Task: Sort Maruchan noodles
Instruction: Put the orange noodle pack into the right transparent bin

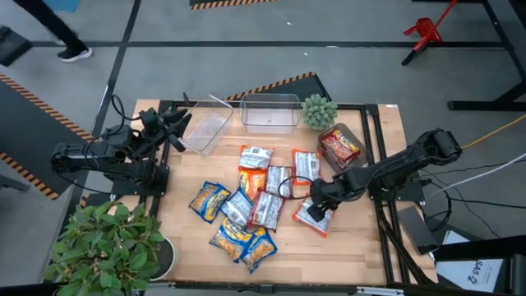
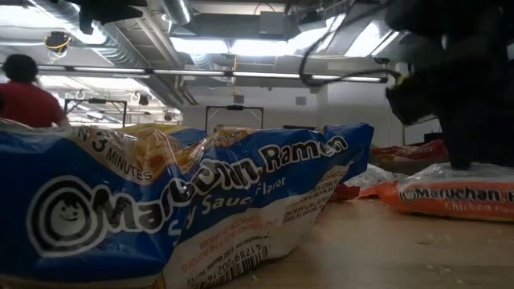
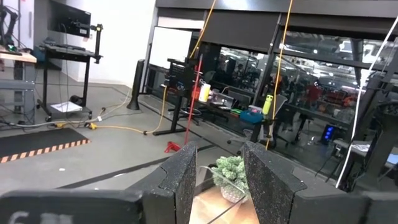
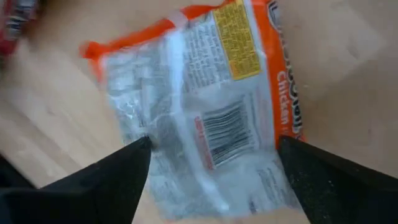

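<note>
Several Maruchan noodle packets lie flat in a loose heap point(image 1: 246, 205) at the table's middle: yellow-and-blue, orange, and red-and-silver ones. A blue packet point(image 2: 201, 209) fills the low view's foreground. My right gripper point(image 1: 316, 201) is open and points steeply down over an orange chicken packet point(image 4: 205, 106), which lies back-side up at the heap's right edge point(image 1: 315, 218). One finger stands at each side of it. My left gripper point(image 1: 177, 123) waits open at the far left, held level above the table point(image 3: 217, 155). My right gripper comes from above, its open fingers point(image 4: 124, 168) spread across the orange packet's silver back with the barcode point(image 4: 224, 134). In the low view a dark finger reaches down to the packet's top point(image 2: 462, 168); whether it touches, I cannot tell. The packet lies flat on the table.
Two clear bins point(image 1: 205, 130) point(image 1: 269, 111) stand at the far edge, with a small green spiky plant point(image 1: 319, 109) to their right. A red packet point(image 1: 339, 146) lies at the far right. A leafy plant point(image 1: 111, 247) stands at the near left corner. A person point(image 2: 24, 92) shows in the room behind.
</note>
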Robot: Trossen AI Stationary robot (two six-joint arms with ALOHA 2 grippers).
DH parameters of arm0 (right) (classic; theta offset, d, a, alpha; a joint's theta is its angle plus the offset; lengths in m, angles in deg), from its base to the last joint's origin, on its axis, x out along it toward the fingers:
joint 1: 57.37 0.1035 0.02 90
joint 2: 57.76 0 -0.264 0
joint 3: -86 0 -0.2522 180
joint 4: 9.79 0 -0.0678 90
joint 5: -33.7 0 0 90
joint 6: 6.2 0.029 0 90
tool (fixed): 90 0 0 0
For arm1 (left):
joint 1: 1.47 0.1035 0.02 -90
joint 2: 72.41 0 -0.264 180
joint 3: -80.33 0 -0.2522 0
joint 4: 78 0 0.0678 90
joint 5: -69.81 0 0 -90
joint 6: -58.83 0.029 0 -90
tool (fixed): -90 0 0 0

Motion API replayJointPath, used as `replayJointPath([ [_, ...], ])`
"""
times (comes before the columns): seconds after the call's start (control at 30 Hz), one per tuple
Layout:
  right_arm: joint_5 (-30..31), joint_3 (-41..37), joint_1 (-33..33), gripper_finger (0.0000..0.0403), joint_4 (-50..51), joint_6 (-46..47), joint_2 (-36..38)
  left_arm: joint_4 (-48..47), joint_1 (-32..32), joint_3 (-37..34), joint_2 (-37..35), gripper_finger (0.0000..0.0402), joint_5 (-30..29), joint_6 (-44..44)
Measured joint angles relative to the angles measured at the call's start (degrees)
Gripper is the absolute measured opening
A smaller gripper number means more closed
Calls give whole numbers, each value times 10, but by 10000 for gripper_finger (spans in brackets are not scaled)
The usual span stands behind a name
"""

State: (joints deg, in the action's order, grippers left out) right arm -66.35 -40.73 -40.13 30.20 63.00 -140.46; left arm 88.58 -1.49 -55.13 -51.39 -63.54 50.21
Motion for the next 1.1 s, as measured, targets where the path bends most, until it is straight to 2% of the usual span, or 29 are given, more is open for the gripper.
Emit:
replayJointPath([
  [0.2, -47, -57, 0, 348, -128, -5, 1, 0, 0, 0, 0, 127, 0, -2],
  [0.33, -41, -58, 0, 317, -130, -6, 1, 0, 0, 0, 0, 127, -12, -2],
  [0.5, -35, -58, 0, 216, -134, -7, 2, 0, 0, 0, 0, 127, -39, -2],
  [0.67, -36, -58, 0, 98, -147, -7, 3, 1, 0, 0, 0, 127, -54, -2],
  [0.8, -38, -55, 0, 22, -170, -7, 2, 1, 0, 0, 0, 127, -54, -2],
  [0.87, -39, -45, 0, 10, -168, -8, 2, 1, 0, 0, 0, 127, -55, -2],
  [1.0, -36, -15, -5, 21, -157, -18, -1, 1, 0, 0, 0, 127, -55, 0],
  [1.1, -36, 23, -27, 11, -153, -39, -1, 1, 0, 0, 0, 127, -55, 0],
])
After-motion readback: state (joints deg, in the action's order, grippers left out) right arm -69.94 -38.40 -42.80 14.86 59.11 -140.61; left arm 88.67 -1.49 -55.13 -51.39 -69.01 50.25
